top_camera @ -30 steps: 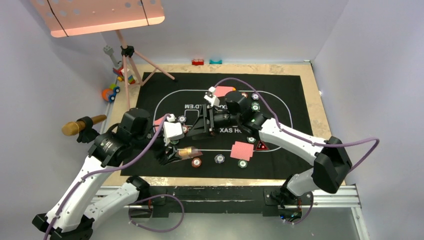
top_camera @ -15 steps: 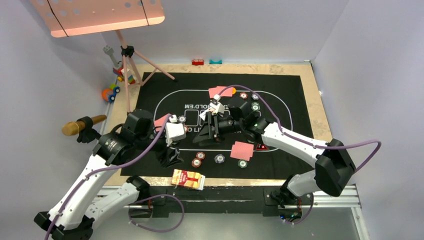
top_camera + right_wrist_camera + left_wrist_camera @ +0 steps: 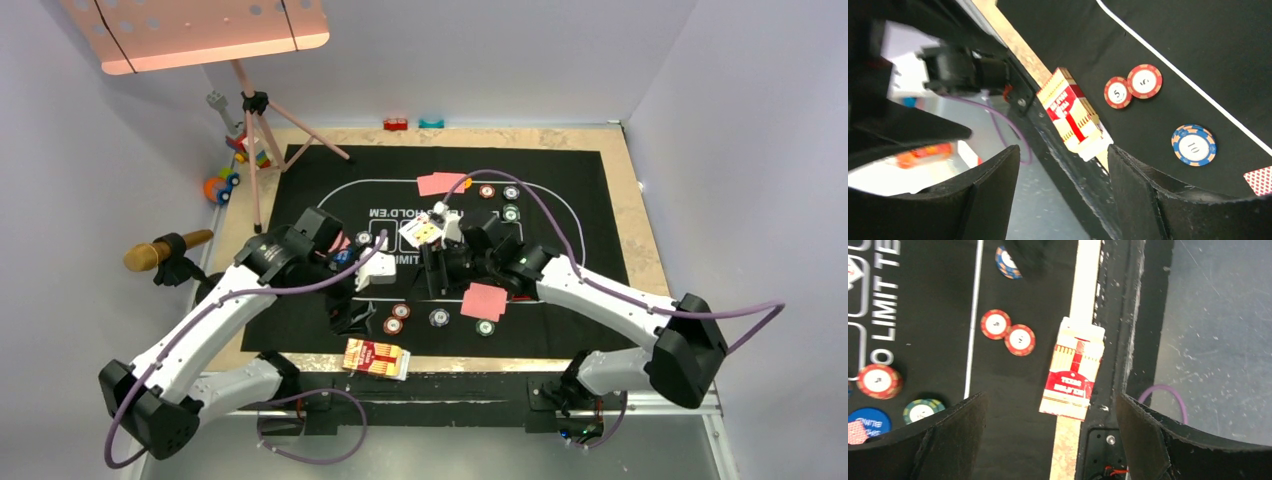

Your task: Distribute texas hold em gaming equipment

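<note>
Here, card box [image 3: 377, 358] lies flat at table's near edge, long axis left-right | left gripper [image 3: 350, 315] nearer, just beyond it, jaws wide, empty | right gripper [image 3: 432, 272] farther, jaws apart, holding nothing.

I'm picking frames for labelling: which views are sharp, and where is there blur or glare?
Top external: evenly lit and sharp, a bright glow on the pink perforated panel. Left wrist: red-and-cream card box crisp, near jaws slightly soft. Right wrist: red-and-white round chips sharp, left background blurred and overexposed.
</note>
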Motion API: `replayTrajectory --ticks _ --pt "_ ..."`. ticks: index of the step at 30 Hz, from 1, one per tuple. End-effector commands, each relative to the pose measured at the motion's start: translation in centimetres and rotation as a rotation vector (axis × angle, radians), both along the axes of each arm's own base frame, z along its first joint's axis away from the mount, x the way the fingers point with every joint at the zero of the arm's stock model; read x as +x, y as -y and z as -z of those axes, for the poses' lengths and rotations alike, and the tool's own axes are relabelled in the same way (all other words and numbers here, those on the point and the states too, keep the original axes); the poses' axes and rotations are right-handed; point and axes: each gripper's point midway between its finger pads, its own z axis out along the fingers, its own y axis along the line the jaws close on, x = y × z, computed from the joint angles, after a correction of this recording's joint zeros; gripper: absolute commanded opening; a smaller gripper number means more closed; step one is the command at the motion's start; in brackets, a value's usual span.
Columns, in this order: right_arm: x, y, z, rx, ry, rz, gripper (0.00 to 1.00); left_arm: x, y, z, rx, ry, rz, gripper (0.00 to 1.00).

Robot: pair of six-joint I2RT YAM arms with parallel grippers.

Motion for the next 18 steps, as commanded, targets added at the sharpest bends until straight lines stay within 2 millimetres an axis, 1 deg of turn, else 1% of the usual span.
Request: replayTrajectory --ticks 1,3,5,8,11,13,14,18 --pt "-0.8 -0.1 2.1 -0.189 0.255 -0.116 0.71 2.3 0.6 -5.3 -0.146 0.201 -0.104 1.0" --pt "-1.5 -0.8 3.1 -0.241 0.311 -0.152 0.73 2.6 -0.1 -7.2 -0.179 0.253 -0.176 1.0" --pt "-2.3 -1.6 3.7 -0.27 0.367 -0.194 0.74 2.3 -1.0 -9.4 -0.202 0.305 -0.229 1.0" --pt "-3.9 -3.4 4.1 -0.292 0.461 -0.271 0.76 1.0 -2.5 -12.3 -0.238 0.35 -0.298 1.0" --pt "-5.6 -5.3 4.6 -0.333 0.566 -0.348 0.77 -0.8 -4.1 -14.3 -0.253 0.356 -0.353 1.0" --pt "-6.3 -6.6 5.1 -0.362 0.647 -0.392 0.78 -1.5 -4.7 -15.0 -0.257 0.37 -0.357 1.0" --pt "-6.5 -7.3 5.9 -0.384 0.675 -0.412 0.79 -1.8 -4.9 -15.2 -0.257 0.381 -0.354 1.0" --pt "-7.4 -9.7 7.2 -0.393 0.734 -0.473 0.8 -2.3 -5.1 -15.6 -0.276 0.399 -0.347 1.0"
